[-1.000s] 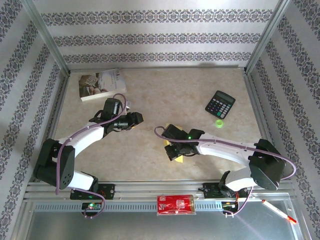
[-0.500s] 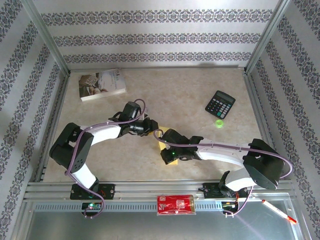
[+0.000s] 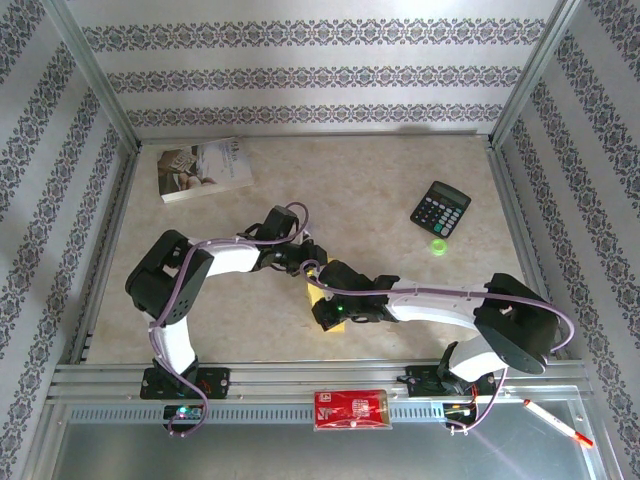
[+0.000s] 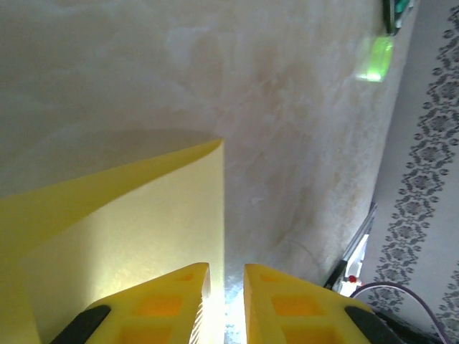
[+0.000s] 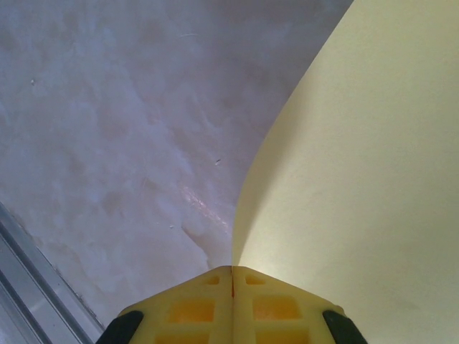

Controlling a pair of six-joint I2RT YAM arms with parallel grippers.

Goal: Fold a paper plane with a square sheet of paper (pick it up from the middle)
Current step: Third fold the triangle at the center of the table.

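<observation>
The square sheet of paper is yellow and sits near the table's middle, mostly hidden under the two wrists. My right gripper is shut on it. In the right wrist view the sheet curves up and away from the closed jaws. My left gripper meets the sheet from the far left side. In the left wrist view its jaws stand a narrow gap apart, with the sheet's right edge running into that gap beside the left finger. No folded paper plane is in view.
A white printed book lies at the back left. A black calculator and a small green object lie at the right. A red packet and a pen rest on the metal shelf in front.
My left arm swung right from near the book to the paper, and its jaws narrowed. My right gripper carried the paper slightly left.
</observation>
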